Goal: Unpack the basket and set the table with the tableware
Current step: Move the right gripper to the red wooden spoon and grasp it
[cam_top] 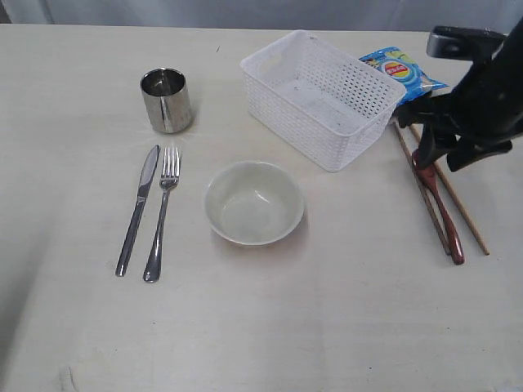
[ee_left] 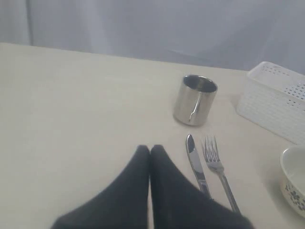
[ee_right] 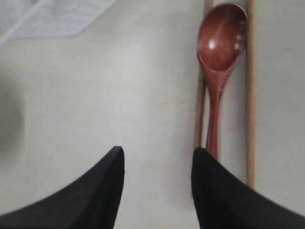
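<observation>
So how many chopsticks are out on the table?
2. One chopstick lies beside the wooden spoon on its basket side, the other chopstick on its far side, both flat on the table by the right claw. Their near ends are in plain view.

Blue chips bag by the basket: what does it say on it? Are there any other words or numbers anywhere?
On the blue chips bag: a round red and yellow logo, with letters too blurred to read.
On the steel cup, the basket and the bowl: no words or numbers to be seen.
</observation>
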`<state>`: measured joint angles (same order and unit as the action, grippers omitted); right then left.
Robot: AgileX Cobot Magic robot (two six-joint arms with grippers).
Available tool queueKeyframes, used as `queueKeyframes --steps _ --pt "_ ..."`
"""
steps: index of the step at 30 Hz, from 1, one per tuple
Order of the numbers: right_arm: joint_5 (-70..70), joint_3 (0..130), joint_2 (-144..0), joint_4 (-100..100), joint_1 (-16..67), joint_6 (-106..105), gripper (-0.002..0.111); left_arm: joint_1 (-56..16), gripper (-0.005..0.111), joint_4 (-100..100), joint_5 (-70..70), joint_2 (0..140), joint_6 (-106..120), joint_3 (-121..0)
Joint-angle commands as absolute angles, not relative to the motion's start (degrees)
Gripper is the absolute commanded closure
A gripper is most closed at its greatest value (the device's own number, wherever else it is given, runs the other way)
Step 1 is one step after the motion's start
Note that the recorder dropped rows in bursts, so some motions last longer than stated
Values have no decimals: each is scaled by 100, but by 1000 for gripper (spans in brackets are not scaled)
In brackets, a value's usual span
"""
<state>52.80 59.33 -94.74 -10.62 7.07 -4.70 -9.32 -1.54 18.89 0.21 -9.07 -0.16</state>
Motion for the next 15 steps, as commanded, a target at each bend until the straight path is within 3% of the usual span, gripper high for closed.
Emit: queueKeyframes --steps 1,5,15 --pt "4418 5390 -9436 -923 527 -432 65 -926 107 -176 1826 0 -904 0" --pt "3755 5184 -9546 -388 527 -432 65 -926 107 -176 1826 0 -904 0" --pt "3628 5184 -10195 0 527 -432 65 -926 107 -176 1826 0 -904 0"
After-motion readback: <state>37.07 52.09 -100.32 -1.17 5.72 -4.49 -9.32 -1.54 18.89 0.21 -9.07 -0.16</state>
